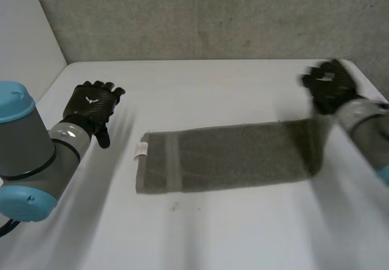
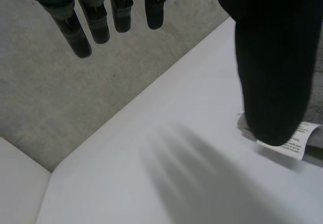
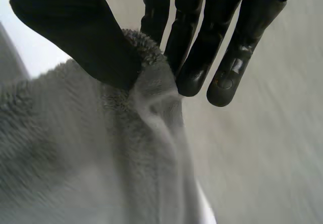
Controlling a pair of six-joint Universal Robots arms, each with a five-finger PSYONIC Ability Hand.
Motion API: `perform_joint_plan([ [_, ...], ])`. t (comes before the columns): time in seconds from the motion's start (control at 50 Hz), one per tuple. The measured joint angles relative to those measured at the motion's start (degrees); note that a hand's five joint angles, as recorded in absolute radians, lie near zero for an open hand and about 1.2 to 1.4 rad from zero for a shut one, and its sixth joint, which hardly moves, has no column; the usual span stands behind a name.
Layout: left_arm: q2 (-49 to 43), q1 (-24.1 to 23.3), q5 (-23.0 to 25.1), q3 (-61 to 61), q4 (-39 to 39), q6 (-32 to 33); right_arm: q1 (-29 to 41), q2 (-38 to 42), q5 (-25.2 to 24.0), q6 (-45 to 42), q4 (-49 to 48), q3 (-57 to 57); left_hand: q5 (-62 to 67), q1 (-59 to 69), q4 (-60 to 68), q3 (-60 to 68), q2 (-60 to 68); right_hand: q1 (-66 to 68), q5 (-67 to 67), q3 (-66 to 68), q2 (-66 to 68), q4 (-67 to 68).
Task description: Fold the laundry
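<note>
A grey towel [image 1: 225,156] stretches across the white table [image 1: 213,233], backed by what seems to be grey carpet [image 1: 213,14]. The right hand [image 1: 328,86] pinches one end of it between thumb and fingers; the left hand [image 1: 91,106] hovers beside the other end, fingers straight and apart.

1. The towel [image 1: 225,156] lies across the middle of the counter [image 1: 200,233], stretched from left to right.
2. Its label [image 1: 140,149] sits at the left end.
3. The left robot hand [image 1: 91,107] is left of that end and slightly behind it, apart from the towel.
4. The right robot hand [image 1: 328,86] is at the towel's right end, pinching it between thumb and fingers.
5. A wall [image 1: 200,14] stands behind the counter.
</note>
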Motion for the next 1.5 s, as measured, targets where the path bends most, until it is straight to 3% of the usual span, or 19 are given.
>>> perform_joint_plan([
  [0.2, 3.1, 0.1, 0.0, -1.2, -0.1, -3.9, 29.9, 7.1, -7.0, 2.9, -2.8, -7.2, 0.0, 0.0, 0.0, 0.0, 0.0, 0.2, 0.1, 0.0, 0.0, 0.2],
  [0.36, 4.0, -0.4, 0.0, -2.5, -0.1, -4.8, 40.8, 16.9, -8.8, -0.3, -3.2, -10.1, 0.0, 0.0, 0.0, 0.0, 0.0, 0.2, 0.1, 0.0, 0.0, 0.2],
  [0.38, 4.0, -0.5, 0.0, -2.5, -0.1, -4.8, 41.3, 17.6, -8.6, -0.8, -3.1, -10.3, 0.0, 0.0, 0.0, 0.0, 0.0, -2.7, -4.9, -7.9, -7.2, -7.2],
  [0.42, 4.0, -0.8, 0.0, -2.5, -0.1, -4.8, 41.7, 18.2, -8.2, -1.4, -3.0, -10.7, 0.0, 0.0, 0.0, 0.0, 0.0, -9.8, -12.4, -15.4, -14.6, -15.4],
  [0.44, 4.0, -1.3, 0.0, -2.5, 0.0, -4.9, 41.9, 18.1, -7.4, -1.6, -2.9, -10.9, 0.0, 0.0, 0.0, 0.0, 0.0, -31.6, -35.1, -38.6, -38.0, -38.7],
  [0.46, 4.0, -1.5, 0.0, -2.4, 0.0, -5.0, 41.8, 17.9, -6.9, -1.5, -2.9, -10.9, 0.0, 0.0, 0.0, 0.0, 0.0, -31.6, -35.1, -38.6, -38.0, -38.7],
  [0.5, 3.9, -2.5, 0.0, -1.9, 0.1, -5.5, 41.1, 16.0, -4.3, -0.2, -2.7, -10.9, 0.0, 0.0, 0.0, 0.0, 0.0, -41.7, -50.9, -54.4, -53.1, -54.2],
  [0.6, 3.5, -4.7, 0.0, -0.5, 0.2, -7.1, 37.2, 10.8, 1.5, 5.8, -2.0, -9.3, 0.0, 0.0, 0.0, 0.0, 0.0, -42.7, -52.7, -56.5, -54.9, -55.2],
  [0.66, 2.1, -6.7, 0.0, 1.0, 0.2, -8.6, 31.8, 5.8, 5.4, 14.1, 0.2, -6.3, 0.0, 0.0, 0.0, 0.0, 0.0, -42.7, -52.8, -56.5, -54.9, -55.2],
  [0.78, -1.5, -9.4, -0.3, 2.3, 0.1, -9.4, 24.7, 1.9, 6.5, 23.2, 4.8, -2.0, 0.0, 0.0, 0.0, 0.0, -0.1, -42.7, -52.8, -56.5, -54.9, -55.2],
  [0.84, -5.5, -11.1, -1.5, 2.6, -0.1, -9.4, 18.5, 0.8, 4.1, 27.7, 8.6, 2.3, 0.0, 0.0, 0.0, 0.0, -0.1, -42.7, -52.8, -56.5, -54.9, -55.2],
  [0.92, -9.2, -11.8, -3.7, 2.6, -0.3, -9.3, 13.7, 1.2, -0.2, 28.8, 10.1, 6.6, 0.0, 0.0, 0.0, 0.0, -0.1, -41.8, -51.6, -54.3, -53.4, -54.2],
  [1.0, -10.7, -11.9, -5.0, 2.4, -0.4, -9.2, 11.9, 2.5, -2.8, 28.6, 9.5, 8.7, 0.0, 0.0, 0.0, 0.0, -0.1, -32.1, -41.0, -42.8, -41.3, -42.9],
  [1.02, -11.0, -11.9, -5.5, 2.3, -0.5, -9.2, 11.6, 3.1, -3.5, 28.5, 9.0, 9.2, 0.0, 0.0, 0.0, 0.0, -0.1, -29.0, -37.6, -39.2, -38.2, -39.2],
  [1.06, -10.7, -12.0, -6.0, 1.9, -0.7, -9.2, 11.2, 5.3, -4.7, 28.0, 7.1, 9.7, 0.0, 0.0, 0.0, 0.0, -0.1, -13.3, -18.5, -19.4, -17.6, -19.3],
  [1.16, -8.1, -12.2, -6.3, 1.0, -1.4, -9.3, 11.7, 6.8, -4.7, 26.8, 5.4, 8.6, 0.0, 0.0, 0.0, 0.0, -0.1, -3.0, -2.5, -2.0, -3.2, -1.7],
  [1.34, -0.9, -12.1, -6.6, -0.7, -2.8, -9.5, 15.0, 3.8, -2.0, 25.4, 4.8, 1.6, 0.0, 0.0, 0.0, 0.0, -0.1, -2.6, -1.0, -0.5, -0.8, 0.0],
  [1.36, 2.2, -11.4, -7.7, -1.2, -3.8, -9.6, 19.6, 3.2, -0.7, 25.2, 5.2, -3.1, 0.0, 0.0, 0.0, 0.0, -0.1, -2.6, -0.6, -0.5, -0.8, 0.0],
  [1.5, 8.7, -8.3, -11.6, -2.3, -6.1, -9.8, 31.5, 6.6, -0.5, 23.8, 7.6, -12.0, 0.0, 0.0, 0.0, 0.0, -0.1, -2.6, -0.3, -0.5, -0.8, 0.0],
])
